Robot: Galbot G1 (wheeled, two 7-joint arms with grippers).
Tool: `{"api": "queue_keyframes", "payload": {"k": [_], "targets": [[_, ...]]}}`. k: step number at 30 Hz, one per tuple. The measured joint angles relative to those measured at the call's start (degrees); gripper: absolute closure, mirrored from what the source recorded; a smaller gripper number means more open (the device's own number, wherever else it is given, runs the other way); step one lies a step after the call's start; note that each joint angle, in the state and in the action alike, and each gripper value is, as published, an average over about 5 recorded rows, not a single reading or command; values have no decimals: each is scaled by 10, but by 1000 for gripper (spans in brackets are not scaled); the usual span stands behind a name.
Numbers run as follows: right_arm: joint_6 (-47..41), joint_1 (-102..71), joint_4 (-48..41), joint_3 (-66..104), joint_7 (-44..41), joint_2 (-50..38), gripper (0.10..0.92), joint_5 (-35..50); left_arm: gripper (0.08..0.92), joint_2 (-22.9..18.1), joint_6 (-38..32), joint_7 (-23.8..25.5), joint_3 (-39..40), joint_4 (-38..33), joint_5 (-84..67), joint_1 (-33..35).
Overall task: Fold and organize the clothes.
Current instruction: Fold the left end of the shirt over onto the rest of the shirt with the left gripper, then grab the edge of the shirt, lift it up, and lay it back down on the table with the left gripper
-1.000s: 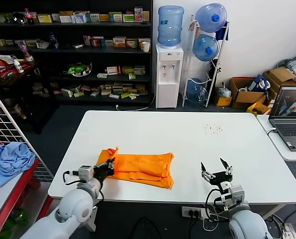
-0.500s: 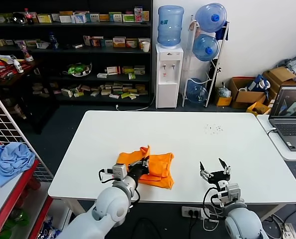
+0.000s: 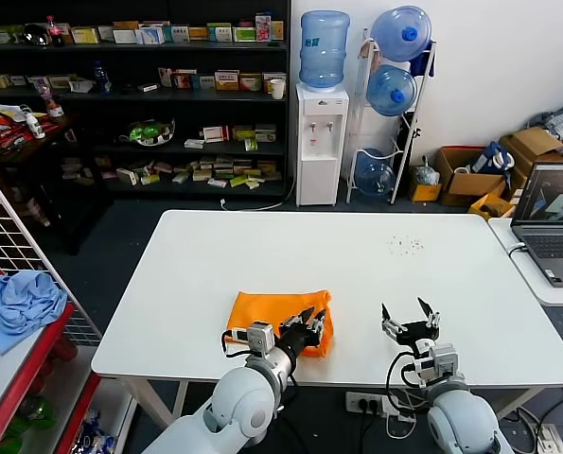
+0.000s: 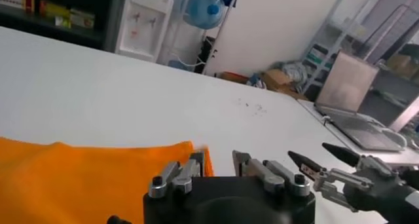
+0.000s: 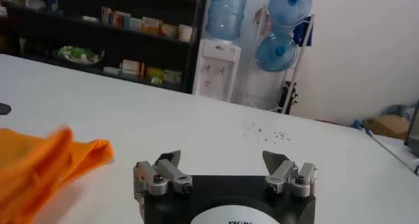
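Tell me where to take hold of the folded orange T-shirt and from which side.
Grip the orange T-shirt at its right-hand edge, coming in low from the robot's side. It lies flat as a compact folded bundle on the table, and that edge sits between the left tool and right tool.

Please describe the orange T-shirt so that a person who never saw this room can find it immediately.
Look at the big white table in front of the water dispenser. Near its front edge, left of centre, lies the orange T-shirt, folded into a compact rectangle. It is the only coloured thing on the table, beside the left gripper.
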Motion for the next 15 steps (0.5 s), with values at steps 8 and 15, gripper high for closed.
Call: {"api": "queue_keyframes", "payload": {"k": [8,15], "targets": [[-4,-1,9,-2,0,-3,203,3,355,17,-33,13,-22,-5,6,5],[-4,-1,14,-8,-9,-11,203,6,191,73,-28,38,-54,-3,9,17]]}}
